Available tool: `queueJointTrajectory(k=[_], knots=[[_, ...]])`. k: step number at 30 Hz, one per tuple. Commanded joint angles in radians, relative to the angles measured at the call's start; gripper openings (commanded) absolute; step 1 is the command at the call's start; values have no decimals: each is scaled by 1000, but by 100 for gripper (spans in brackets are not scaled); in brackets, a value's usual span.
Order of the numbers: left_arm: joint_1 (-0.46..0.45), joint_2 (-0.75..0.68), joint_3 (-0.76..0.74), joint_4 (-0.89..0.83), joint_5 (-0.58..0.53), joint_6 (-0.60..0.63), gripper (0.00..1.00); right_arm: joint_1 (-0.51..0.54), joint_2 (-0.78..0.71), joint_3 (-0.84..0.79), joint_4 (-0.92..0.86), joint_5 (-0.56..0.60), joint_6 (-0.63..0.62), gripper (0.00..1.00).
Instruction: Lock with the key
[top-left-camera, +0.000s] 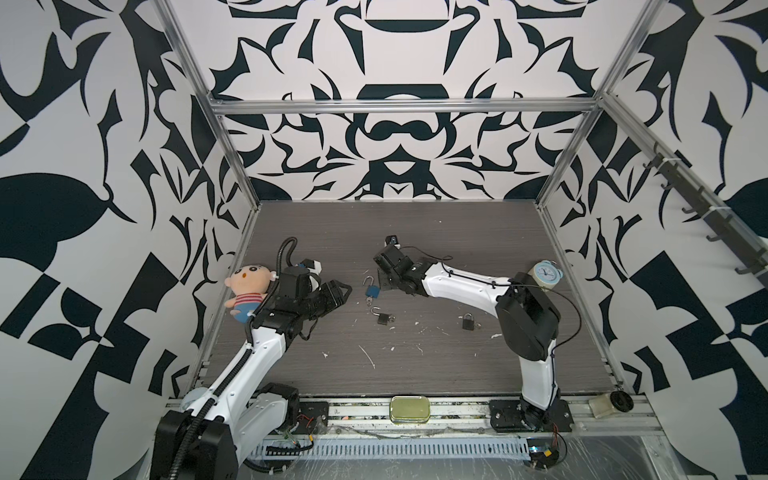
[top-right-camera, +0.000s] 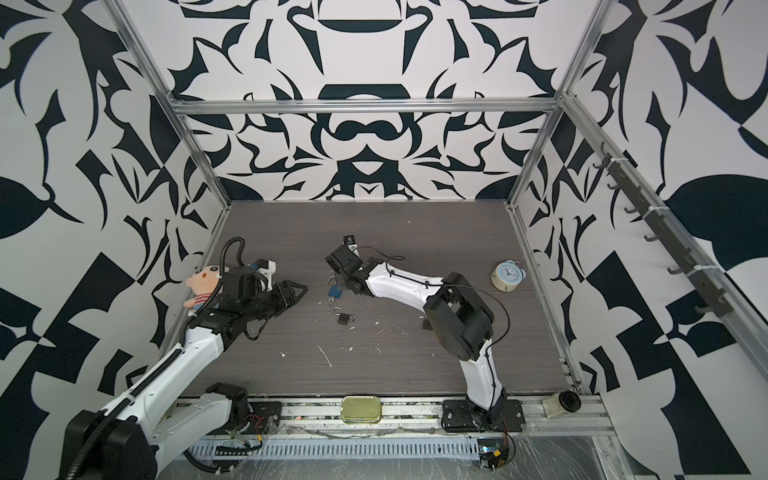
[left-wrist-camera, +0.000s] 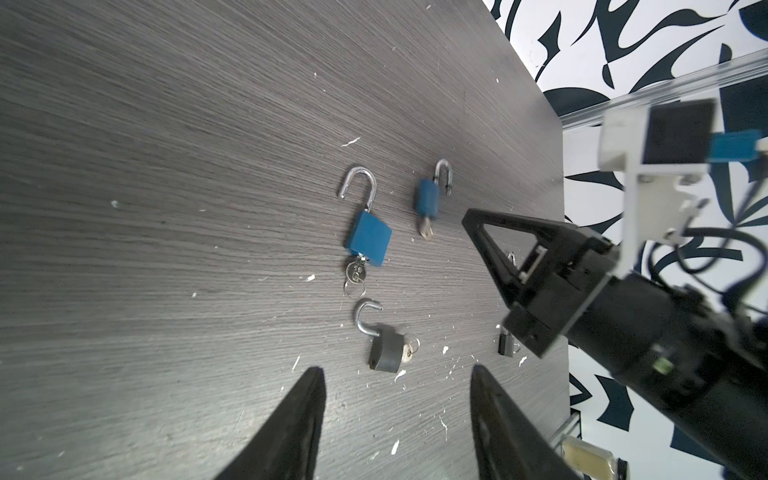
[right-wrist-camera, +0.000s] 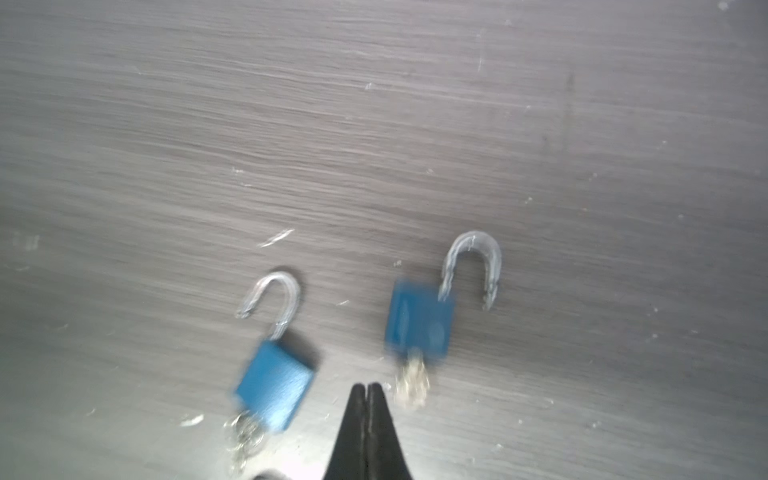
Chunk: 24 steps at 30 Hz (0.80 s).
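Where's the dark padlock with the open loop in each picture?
Both top views: dark padlock mid-table, between the arms.
Left wrist: just ahead of the left fingers.
Right wrist: not in it.
Shared landmark: blue padlock with key ring, beside it; seen in all four.

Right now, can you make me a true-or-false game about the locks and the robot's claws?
1. The right claw is pinched shut on nothing. True.
2. The left claw holds a key. False: it is open and empty.
3. Two blue padlocks lie with their loops open. True.
4. The grey padlock is locked. False: its loop is swung open.
5. The alarm clock sits beside the plush doll. False: they are at opposite sides of the table.
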Motion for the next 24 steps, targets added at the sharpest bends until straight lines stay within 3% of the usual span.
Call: queueJointTrajectory(k=[1,6,8,10,14,24], knots=[[12,7,37,-63,16,47,56,-3,12,-72,-70,-29,-30,0],[11,6,51,-80,18,60,53,-3,-29,-78,-100,-39,-75,0],[12,-1,46,-77,10,51,53,-3,-42,-85,-88,-69,-71,10],[12,-6,44,-74,6,45,53,-3,-58,-82,-80,-65,-71,29],[12,-14,47,-71,-22,44,54,-5,-53,-29,-77,-43,-65,42],[21,3,98,-92,-7,47,55,-62,149,221,-85,15,23,50]])
